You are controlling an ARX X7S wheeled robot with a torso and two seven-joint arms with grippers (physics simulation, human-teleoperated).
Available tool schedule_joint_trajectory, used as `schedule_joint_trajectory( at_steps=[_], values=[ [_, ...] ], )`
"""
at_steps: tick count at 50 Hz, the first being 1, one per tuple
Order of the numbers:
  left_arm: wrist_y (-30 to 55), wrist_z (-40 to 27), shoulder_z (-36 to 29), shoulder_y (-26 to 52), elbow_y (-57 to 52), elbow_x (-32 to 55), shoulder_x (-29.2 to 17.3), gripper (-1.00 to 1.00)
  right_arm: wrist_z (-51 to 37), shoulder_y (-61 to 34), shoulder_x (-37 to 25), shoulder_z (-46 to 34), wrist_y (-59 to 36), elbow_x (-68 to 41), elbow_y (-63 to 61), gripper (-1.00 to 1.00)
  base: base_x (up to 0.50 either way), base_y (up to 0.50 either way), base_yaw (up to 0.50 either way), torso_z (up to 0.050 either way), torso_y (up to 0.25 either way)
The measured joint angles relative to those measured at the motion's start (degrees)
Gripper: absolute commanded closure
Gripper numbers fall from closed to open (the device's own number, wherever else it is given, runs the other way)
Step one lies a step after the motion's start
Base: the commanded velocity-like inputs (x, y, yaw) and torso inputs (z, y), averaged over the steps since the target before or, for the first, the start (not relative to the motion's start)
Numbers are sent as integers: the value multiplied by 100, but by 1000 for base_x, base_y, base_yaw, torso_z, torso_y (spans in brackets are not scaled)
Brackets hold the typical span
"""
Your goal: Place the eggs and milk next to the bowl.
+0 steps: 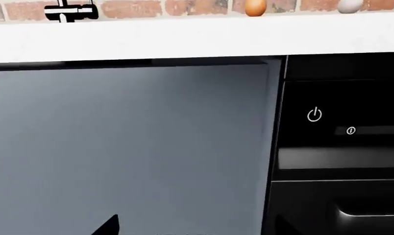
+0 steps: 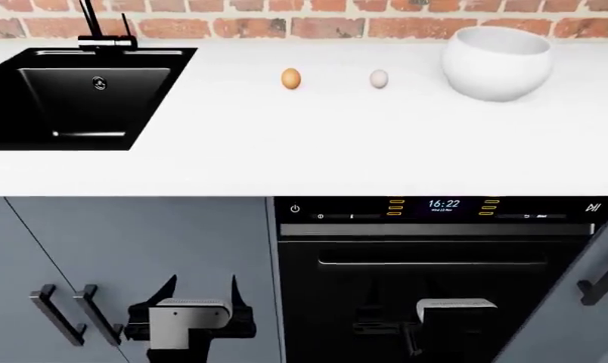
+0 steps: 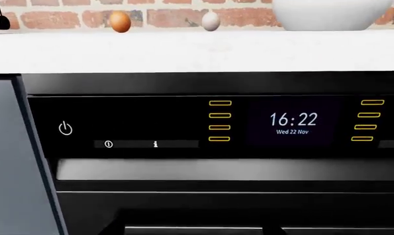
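Both eggs, orange egg (image 2: 291,78) and pale egg (image 2: 379,79), are sitting toward the counter's (image 2: 304,151) back edge, left of the bowl (image 2: 497,62), while the left gripper (image 2: 202,291) is hanging open and empty, can't tell for the right gripper (image 2: 454,308).

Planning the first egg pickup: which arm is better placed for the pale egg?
Likely right: the right gripper hangs below the pale egg and bowl; the left gripper sits further off.

Wide bare white surface (image 2: 283,144) in front of the bowl (image 2: 497,62), pale egg (image 2: 379,79) near the bowl's left side, orange egg (image 2: 291,79) further left, open gap between them, brick wall (image 2: 314,23) close behind the bowl, black sink (image 2: 77,94) well left.
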State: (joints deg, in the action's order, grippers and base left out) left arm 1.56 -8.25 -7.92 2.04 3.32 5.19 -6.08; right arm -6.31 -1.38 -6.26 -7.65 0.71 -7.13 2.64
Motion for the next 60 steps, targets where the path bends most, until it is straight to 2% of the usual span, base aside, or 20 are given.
schedule_joint_trajectory(
  at_steps=[9,21,33,39,49,60],
  values=[
    [264,-77,-86,-29,-190,1,-73,-100,-90,-5,-43,-61,-68,-13,-79,-100,0,0,0,50,0],
    [1404,-82,-198,-41,-1254,161,-272,-100,-299,21,-247,-206,-894,144,-1110,-100,0,0,0,50,0],
    [3045,33,-161,186,-2925,669,-534,-100,-418,-124,-604,-363,-2726,321,-2979,-100,0,0,0,50,0],
    [3612,125,-111,331,-3495,938,-641,-100,-353,-326,-723,-326,-3696,239,-3783,-100,0,0,0,50,0],
    [5038,197,241,915,-4333,1699,-713,-100,-71,-796,-695,130,-5245,-340,-4863,-100,0,0,0,50,0],
    [6089,164,589,1269,-4683,2296,-657,-100,93,-1474,-512,797,-6898,-1043,-5698,-100,0,0,0,37,0]
  ],
)
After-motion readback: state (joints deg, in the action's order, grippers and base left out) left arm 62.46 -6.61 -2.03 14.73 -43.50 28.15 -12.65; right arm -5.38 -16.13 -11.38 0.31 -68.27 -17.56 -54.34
